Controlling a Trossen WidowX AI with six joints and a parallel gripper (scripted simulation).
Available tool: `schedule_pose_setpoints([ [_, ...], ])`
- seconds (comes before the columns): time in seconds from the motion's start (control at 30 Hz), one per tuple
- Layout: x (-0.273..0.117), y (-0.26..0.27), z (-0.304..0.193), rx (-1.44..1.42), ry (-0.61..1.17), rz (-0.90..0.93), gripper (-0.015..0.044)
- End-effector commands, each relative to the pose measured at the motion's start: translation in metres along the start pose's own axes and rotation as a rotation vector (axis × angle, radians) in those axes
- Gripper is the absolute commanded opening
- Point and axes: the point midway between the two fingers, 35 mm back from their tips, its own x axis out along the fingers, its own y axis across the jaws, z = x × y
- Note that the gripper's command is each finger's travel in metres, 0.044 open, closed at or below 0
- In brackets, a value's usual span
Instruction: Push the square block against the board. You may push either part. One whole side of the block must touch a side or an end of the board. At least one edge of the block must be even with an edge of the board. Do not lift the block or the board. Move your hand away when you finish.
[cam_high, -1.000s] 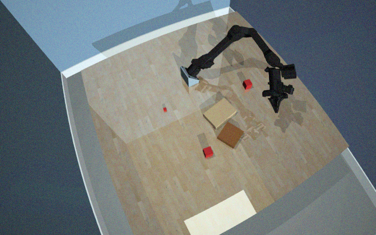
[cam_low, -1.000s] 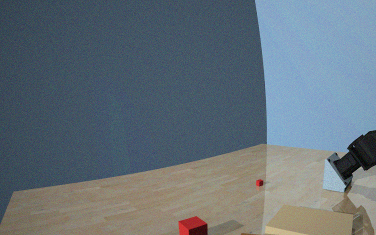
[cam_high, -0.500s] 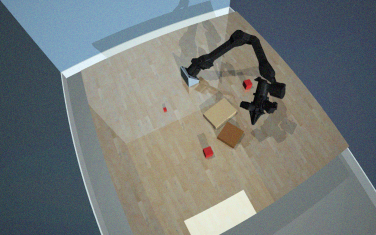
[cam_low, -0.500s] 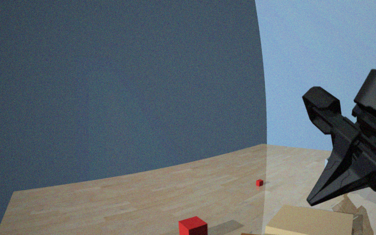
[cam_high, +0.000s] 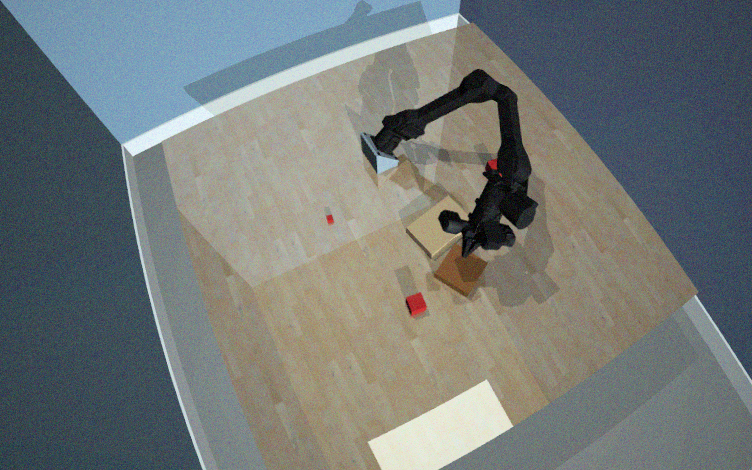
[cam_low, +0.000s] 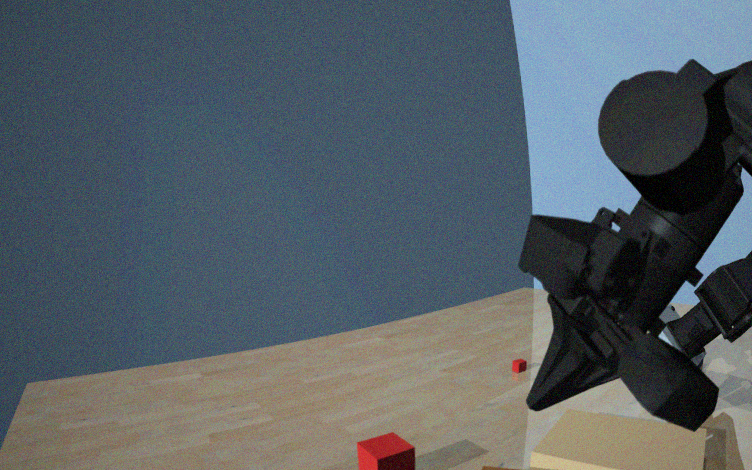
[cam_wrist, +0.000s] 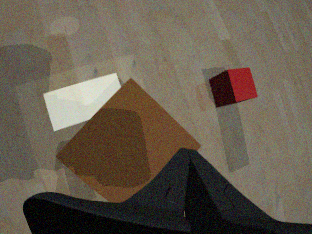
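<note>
Left of our jaws in the top view, we see the tan board (cam_high: 435, 230) (cam_low: 621, 437); here's our gripper (cam_high: 466, 254) (cam_low: 533, 409) (cam_wrist: 186, 156), fingers closed together, nothing between them, and the brown square block (cam_high: 460, 272) (cam_wrist: 127, 142) lies just below them.

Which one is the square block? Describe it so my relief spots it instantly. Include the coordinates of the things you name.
In the top view, follow the black arm down to its fingers (cam_high: 466, 253). Just below the tips lies the square block (cam_high: 455, 277) (cam_wrist: 112, 145), flat on the wood. It is dark brown, unlike the paler tan board (cam_high: 435, 230) (cam_low: 621, 440) and the much smaller red cubes.
</note>
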Motion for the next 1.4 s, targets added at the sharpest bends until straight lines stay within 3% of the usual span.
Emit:
schedule_pose_setpoints([
  [0.0, 0.014, -0.021, -0.011, 0.111, 0.095, 0.005, 0.0],
  [0.97, 0.059, -0.112, -0.079, 0.86, 0.642, 0.088, 0.0],
  [1.27, 0.062, -0.113, -0.081, 0.878, 0.654, 0.091, 0.0],
  [1.37, 0.093, -0.099, -0.1, 0.877, 0.655, 0.091, 0.0],
])
